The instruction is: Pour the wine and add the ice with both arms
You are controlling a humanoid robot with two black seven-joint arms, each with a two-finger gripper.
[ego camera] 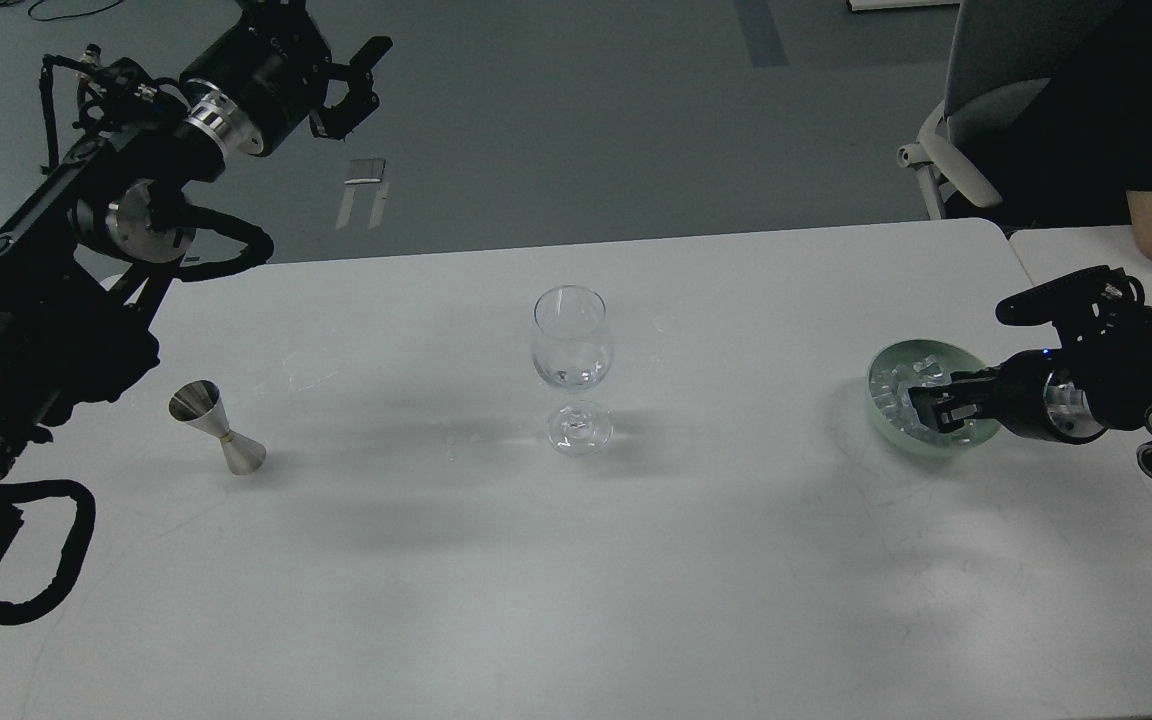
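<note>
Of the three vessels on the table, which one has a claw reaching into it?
The pale green bowl of ice at the right: the right claw is down inside it. The wine glass and steel jigger stand alone.

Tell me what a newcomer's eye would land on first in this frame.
A clear stemmed wine glass stands alone mid-table. At right, the right gripper dips into a pale green bowl of ice. At left, a steel jigger stands under the raised left gripper.
</note>
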